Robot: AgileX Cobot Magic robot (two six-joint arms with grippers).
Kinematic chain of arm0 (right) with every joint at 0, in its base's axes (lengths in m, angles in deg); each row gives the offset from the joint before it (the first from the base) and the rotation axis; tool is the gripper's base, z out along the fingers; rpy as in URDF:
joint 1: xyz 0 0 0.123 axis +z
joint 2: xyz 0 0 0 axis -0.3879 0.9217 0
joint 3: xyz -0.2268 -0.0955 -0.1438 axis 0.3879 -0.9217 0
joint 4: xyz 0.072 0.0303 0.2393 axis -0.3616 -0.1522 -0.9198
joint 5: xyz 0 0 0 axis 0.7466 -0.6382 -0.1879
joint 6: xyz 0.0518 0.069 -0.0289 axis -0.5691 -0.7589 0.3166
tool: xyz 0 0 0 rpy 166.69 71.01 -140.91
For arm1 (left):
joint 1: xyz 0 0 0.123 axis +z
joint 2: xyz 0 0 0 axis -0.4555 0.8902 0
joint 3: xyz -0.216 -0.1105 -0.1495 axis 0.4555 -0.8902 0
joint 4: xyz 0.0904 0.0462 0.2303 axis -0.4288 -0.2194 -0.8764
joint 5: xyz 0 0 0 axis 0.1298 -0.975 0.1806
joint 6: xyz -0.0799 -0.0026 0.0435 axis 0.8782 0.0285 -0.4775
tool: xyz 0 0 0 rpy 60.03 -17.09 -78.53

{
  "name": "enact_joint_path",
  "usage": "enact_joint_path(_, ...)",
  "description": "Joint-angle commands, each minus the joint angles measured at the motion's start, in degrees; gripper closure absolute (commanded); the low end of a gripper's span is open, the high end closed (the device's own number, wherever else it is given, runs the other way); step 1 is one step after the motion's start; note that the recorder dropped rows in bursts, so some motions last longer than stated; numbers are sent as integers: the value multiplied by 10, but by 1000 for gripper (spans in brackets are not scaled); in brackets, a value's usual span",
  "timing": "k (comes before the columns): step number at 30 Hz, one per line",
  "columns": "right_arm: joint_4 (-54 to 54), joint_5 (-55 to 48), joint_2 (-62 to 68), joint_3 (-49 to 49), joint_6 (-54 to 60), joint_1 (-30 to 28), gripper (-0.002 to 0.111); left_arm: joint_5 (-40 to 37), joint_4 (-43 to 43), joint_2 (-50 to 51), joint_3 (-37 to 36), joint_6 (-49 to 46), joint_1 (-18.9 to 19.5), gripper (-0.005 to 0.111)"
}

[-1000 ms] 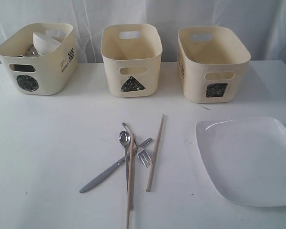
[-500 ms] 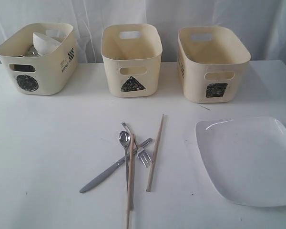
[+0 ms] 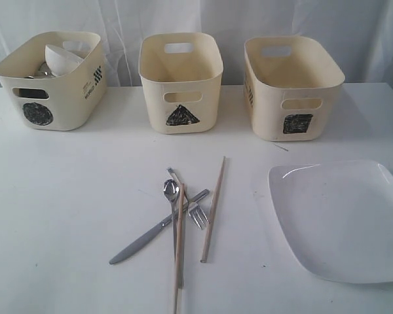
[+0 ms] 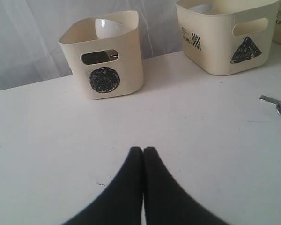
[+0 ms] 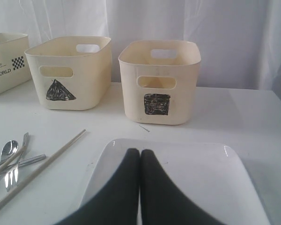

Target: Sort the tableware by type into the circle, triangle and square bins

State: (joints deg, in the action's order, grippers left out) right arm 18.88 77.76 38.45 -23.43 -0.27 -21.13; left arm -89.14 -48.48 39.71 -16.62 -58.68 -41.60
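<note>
The circle tub (image 3: 52, 78) at the back left holds a white bowl (image 3: 63, 57) and some steel ware, mostly hidden. The triangle tub (image 3: 181, 82) stands in the middle and the square tub (image 3: 292, 85) to its right; nothing shows inside either. Chopsticks (image 3: 213, 208), a spoon (image 3: 170, 190), a fork (image 3: 198, 214) and a knife (image 3: 158, 227) lie crossed in a heap at the front centre. The white square plate (image 3: 340, 219) lies at the front right. My left gripper (image 4: 143, 150) is shut over bare table. My right gripper (image 5: 140, 152) is shut above the plate (image 5: 196, 173). Neither shows in the exterior view.
A white curtain hangs behind the tubs. The plate reaches near the table's right and front edges. One chopstick (image 3: 179, 248) runs to the front edge. A thin sliver (image 3: 280, 147) lies in front of the square tub.
</note>
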Motion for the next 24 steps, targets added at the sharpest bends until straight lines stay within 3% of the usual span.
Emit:
enact_joint_path(1, 2, 3, -4, -4, 0, 1, 108, -1, 2, -3, -2, -1, -3, 107)
enact_joint_path(7, 2, 3, -4, -4, 0, 1, 108, -14, 189, -3, -2, -222, -3, 107)
enact_joint_path(24, 2, 3, -4, -4, 0, 1, 108, -19, 196, -3, -2, -223, -3, 107)
